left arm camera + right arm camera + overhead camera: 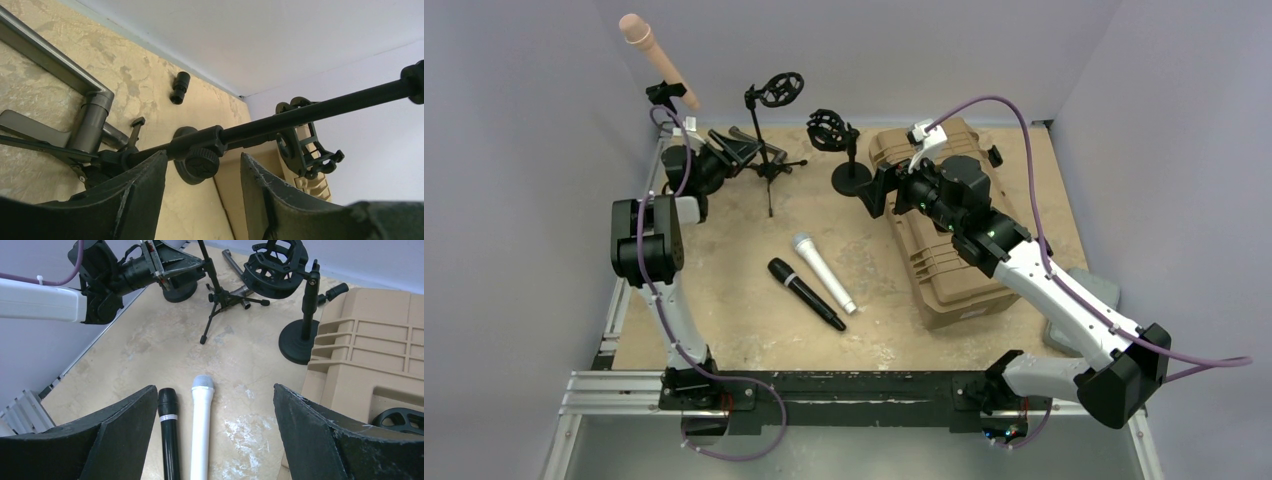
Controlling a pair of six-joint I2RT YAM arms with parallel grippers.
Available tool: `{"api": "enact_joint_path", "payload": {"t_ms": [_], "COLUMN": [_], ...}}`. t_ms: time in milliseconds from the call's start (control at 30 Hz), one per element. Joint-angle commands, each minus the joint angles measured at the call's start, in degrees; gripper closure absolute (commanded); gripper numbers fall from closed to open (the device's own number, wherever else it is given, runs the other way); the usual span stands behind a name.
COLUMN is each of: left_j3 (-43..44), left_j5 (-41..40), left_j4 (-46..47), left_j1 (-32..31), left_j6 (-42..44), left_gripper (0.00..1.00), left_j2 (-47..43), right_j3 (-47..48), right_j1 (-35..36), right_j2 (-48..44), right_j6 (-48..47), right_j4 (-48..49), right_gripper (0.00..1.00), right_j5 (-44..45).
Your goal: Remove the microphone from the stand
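The left fingers (135,200) sit partly open on each side of a black stand pole (300,112), maybe not touching it. The right fingers (120,430) are spread wide above a black microphone (169,440) and a white microphone (201,430) lying on the worktop (240,370). The tan microphone (659,60) is up in its clip (664,93) at the far left corner.

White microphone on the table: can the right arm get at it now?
Probably yes: the right gripper faces the white microphone, open, with nothing between them, though the black microphone lies close beside it.
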Motion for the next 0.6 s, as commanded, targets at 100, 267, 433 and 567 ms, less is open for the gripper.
{"api": "enact_joint_path", "payload": {"t_ms": [100, 267, 433, 567], "left_j3": [-0.75, -0.57, 0.15, 0.93], "left_j5": [1.87, 1.93, 1.70, 1.42], "left_j4": [-1.63, -2.09, -2.57, -2.11], "left_j1": [-0.27, -0.31, -0.21, -0.05], "left_j6": [7.65, 8.09, 7.88, 6.16], "left_gripper": [0.50, 0.53, 0.57, 0.59], "left_j2": [-2.45, -2.57, -3.15, -3.18], "right_j3": [-0.09, -0.15, -0.19, -0.28], "right_j1": [-0.15, -0.13, -0.13, -0.18], "right_j2": [-1.95, -2.34, -2.35, -2.21], "right_j6": [-0.77, -0.85, -0.85, -0.79], "right_j4": [1.13, 0.98, 0.99, 1.08], "right_gripper": [0.16, 0.16, 0.16, 0.16], "right_j5": [0.68, 0.96, 1.06, 0.87]}}
